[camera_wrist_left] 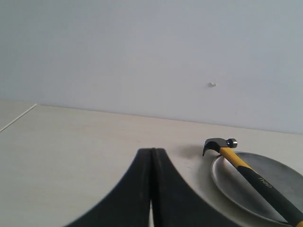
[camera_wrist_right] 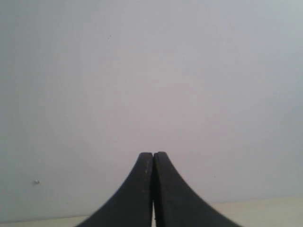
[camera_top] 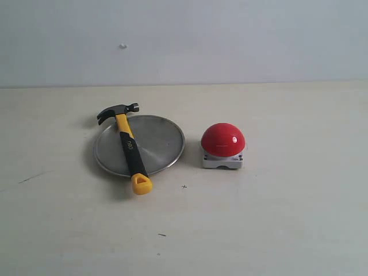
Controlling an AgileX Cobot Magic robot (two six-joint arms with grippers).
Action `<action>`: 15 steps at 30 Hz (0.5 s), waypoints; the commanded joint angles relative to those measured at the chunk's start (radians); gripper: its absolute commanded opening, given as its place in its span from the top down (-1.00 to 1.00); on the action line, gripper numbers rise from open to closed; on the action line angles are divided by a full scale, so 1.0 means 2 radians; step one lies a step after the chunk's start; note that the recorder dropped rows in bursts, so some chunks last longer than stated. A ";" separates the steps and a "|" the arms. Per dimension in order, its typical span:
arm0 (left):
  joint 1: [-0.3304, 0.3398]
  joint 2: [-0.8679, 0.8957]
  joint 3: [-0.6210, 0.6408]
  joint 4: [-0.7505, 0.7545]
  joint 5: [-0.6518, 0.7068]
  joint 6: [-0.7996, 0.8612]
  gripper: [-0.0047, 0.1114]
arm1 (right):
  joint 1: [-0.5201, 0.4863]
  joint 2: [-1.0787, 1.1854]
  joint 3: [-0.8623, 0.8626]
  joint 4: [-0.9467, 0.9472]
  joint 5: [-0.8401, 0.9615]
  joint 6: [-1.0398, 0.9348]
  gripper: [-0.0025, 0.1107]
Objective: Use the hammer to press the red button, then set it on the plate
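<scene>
One hammer (camera_top: pixel 127 146), lying flat and slanted across the left part of the plate (camera_top: pixel 164 135). Dark head pokes out past the far rim, yellow holed end sticks out past the near rim onto the tabletop (camera_top: pixel 276 218). Black-and-yellow handle rests on the plate; nothing grips it.

One plate, round, silver, flat on the tabletop, left of centre.

One red button (camera_top: pixel 223 139), glossy dome on a square grey base (camera_top: pixel 222 161), just right of the plate with a clear gap between them. Not touching the hammer.

A few small dark marks on the tabletop in front. One tiny speck (camera_top: pixel 122 46) on the pale wall (camera_top: pixel 241 40) behind.

Two end effectors, one per wrist view. Left end effector (camera_wrist_left: pixel 152 151): black fingers (camera_wrist_left: pixel 135 189) pressed together, closed, empty. It points across the tabletop toward the wall, roughly level; the hammer (camera_wrist_left: pixel 246 170) and plate (camera_wrist_left: pixel 279 172) sit off to its side, apart from it.

Right end effector (camera_wrist_right: pixel 153 155): fingers (camera_wrist_right: pixel 137 194) also pressed together, closed on nothing. It faces the wall, with only a thin strip of tabletop showing by the fingers; no task thing in its view.
</scene>
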 commanded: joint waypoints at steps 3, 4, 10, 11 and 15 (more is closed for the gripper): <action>0.001 -0.003 0.001 -0.001 -0.001 0.002 0.92 | -0.003 -0.003 0.058 -0.353 -0.004 0.299 0.96; 0.001 -0.003 0.001 -0.001 -0.001 0.002 0.92 | -0.003 -0.003 0.065 -0.450 -0.004 0.367 0.96; 0.001 -0.003 0.001 -0.001 -0.001 0.002 0.92 | -0.003 -0.003 0.065 -0.637 0.079 0.557 0.96; 0.001 -0.003 0.001 -0.001 -0.001 0.002 0.92 | -0.003 -0.003 0.065 -0.643 0.102 0.560 0.96; 0.001 -0.003 0.001 -0.001 -0.001 0.002 0.92 | -0.003 -0.003 0.065 -0.665 0.160 0.571 0.96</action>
